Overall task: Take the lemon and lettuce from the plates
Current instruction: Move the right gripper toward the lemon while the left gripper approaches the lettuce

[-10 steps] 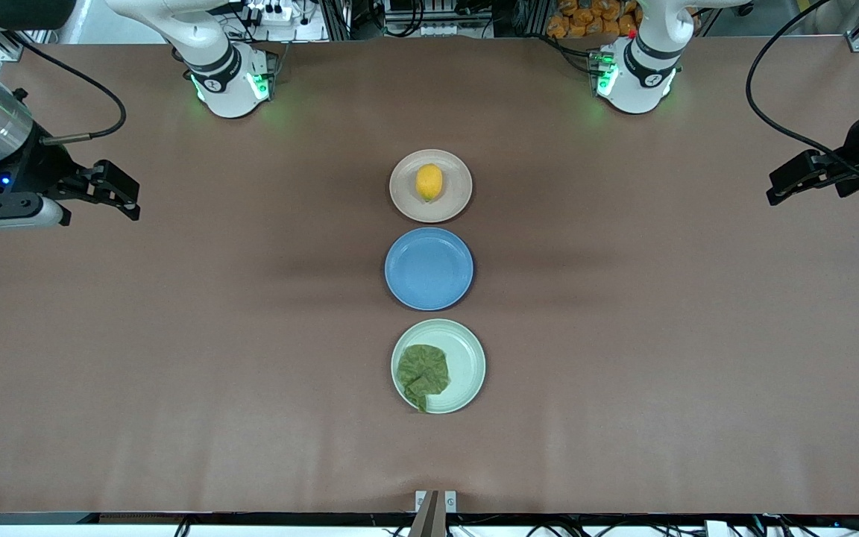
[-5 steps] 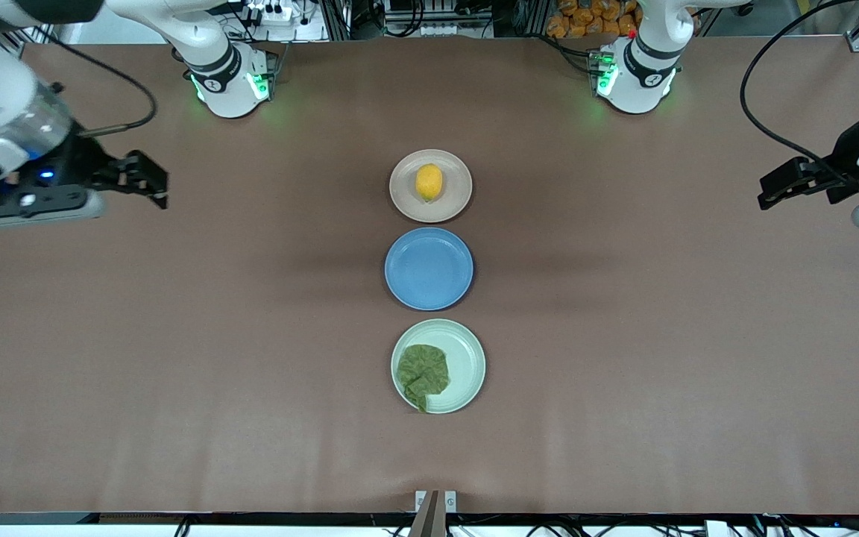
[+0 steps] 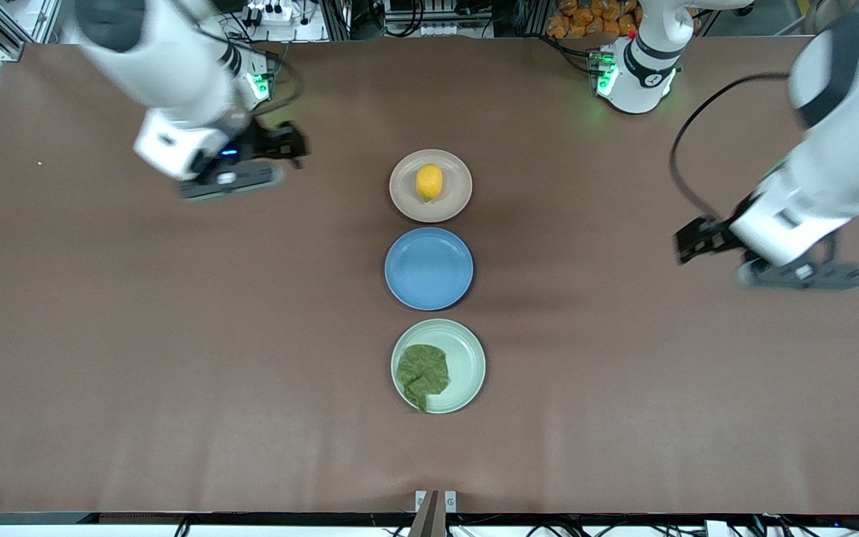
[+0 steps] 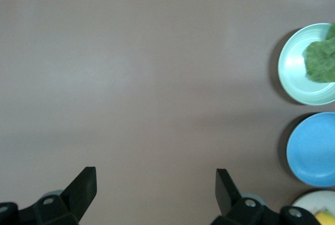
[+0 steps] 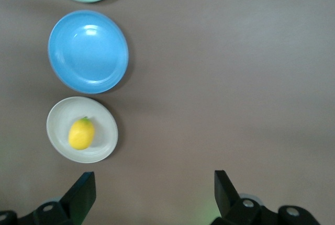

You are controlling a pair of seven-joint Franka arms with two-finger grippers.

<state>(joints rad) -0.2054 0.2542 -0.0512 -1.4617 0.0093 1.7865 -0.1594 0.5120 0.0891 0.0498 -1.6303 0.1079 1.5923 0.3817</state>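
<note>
With the lemon [image 3: 429,183] lying on the beige plate [image 3: 453,202] and the lettuce [image 3: 423,371] on the mint plate [image 3: 467,365], both grippers, right [image 3: 297,143] and left [image 3: 687,242], are hanging over bare table with fingers apart, risking the smooth lemon rolling off if pinched off-center.

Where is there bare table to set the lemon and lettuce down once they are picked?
Bare brown table runs from the plate column toward each arm's end. Only the middle is crowded: beige plate with the lemon, blue plate, mint plate with the lettuce. The right end effector and left end effector, both open, hover over bare table.
</note>
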